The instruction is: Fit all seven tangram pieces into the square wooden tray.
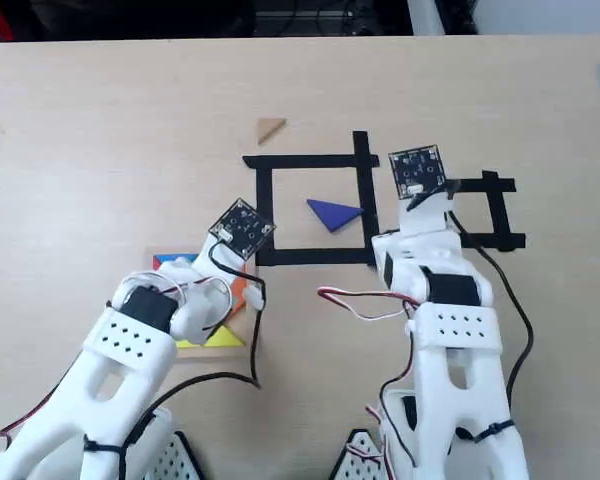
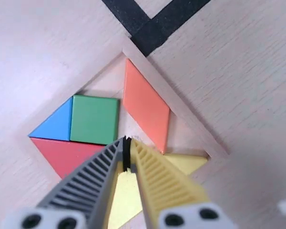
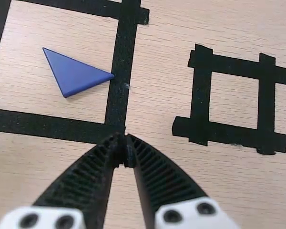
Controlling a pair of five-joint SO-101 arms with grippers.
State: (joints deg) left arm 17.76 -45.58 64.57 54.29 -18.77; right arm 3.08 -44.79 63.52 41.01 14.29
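The square wooden tray [image 2: 200, 131] holds an orange parallelogram [image 2: 145, 112], a green square [image 2: 95, 119], a light blue triangle [image 2: 55, 125], a red triangle [image 2: 66, 155] and a yellow triangle. My left gripper [image 2: 127, 143] hovers shut over the tray's middle, between the red and yellow pieces, with nothing in it. A dark blue triangle [image 1: 335, 212] lies inside the large black tape square [image 1: 310, 160]. My right gripper [image 3: 125, 140] is shut and empty at that square's near right corner, a short way from the blue triangle [image 3: 76, 74]. A tan triangle [image 1: 271, 128] lies beyond the tape square.
A smaller black tape square [image 1: 485, 212] is marked to the right of the large one. In the high view the left arm covers most of the tray [image 1: 248, 338]. Bare tabletop stretches across the far side and the left.
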